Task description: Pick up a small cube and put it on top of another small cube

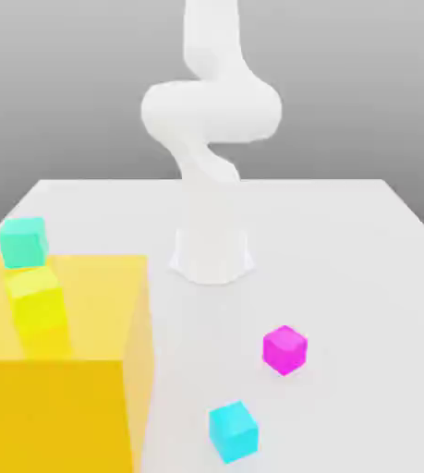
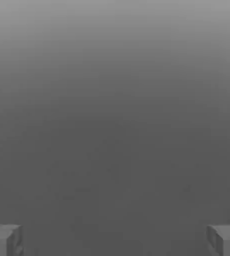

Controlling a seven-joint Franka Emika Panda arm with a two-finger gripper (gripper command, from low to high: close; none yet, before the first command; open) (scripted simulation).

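Four small cubes show in the exterior view. A magenta cube [image 1: 284,349] and a cyan cube [image 1: 233,430] lie apart on the white table [image 1: 345,240], near its front. A teal cube [image 1: 23,242] sits at the exterior view's left, on the back edge of a big orange block. A yellow cube [image 1: 37,300] appears on or within that block; I cannot tell which. In the hand view my gripper [image 2: 115,240] is open, its grey fingertips [image 2: 4,240] far apart with nothing between them, facing plain grey background.
The large translucent orange block [image 1: 77,388] fills the front left of the table. The white arm [image 1: 211,120] rises from its base [image 1: 212,254] at the table's middle and leaves the frame at the top.
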